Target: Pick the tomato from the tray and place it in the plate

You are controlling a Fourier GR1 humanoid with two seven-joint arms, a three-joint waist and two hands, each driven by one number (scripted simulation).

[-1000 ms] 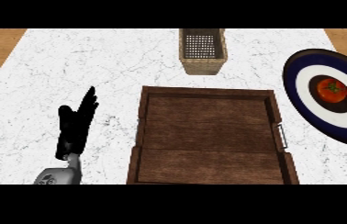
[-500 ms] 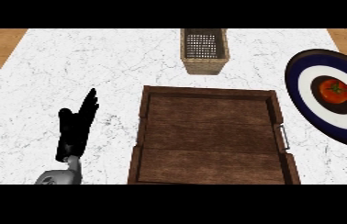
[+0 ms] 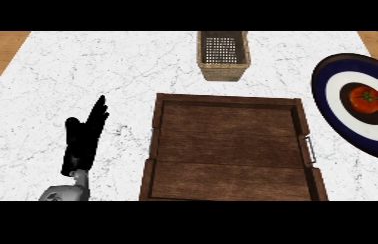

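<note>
plate (image 3: 336,95) cut off at right edge

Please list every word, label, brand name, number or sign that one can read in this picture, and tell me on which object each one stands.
There are none: no readable text shows anywhere in the head view.
The wooden tray, the woven basket, the plate with its blue and white rings, the tomato and the marble counter all carry no writing.
The left hand is plain black, with no marking.
</note>
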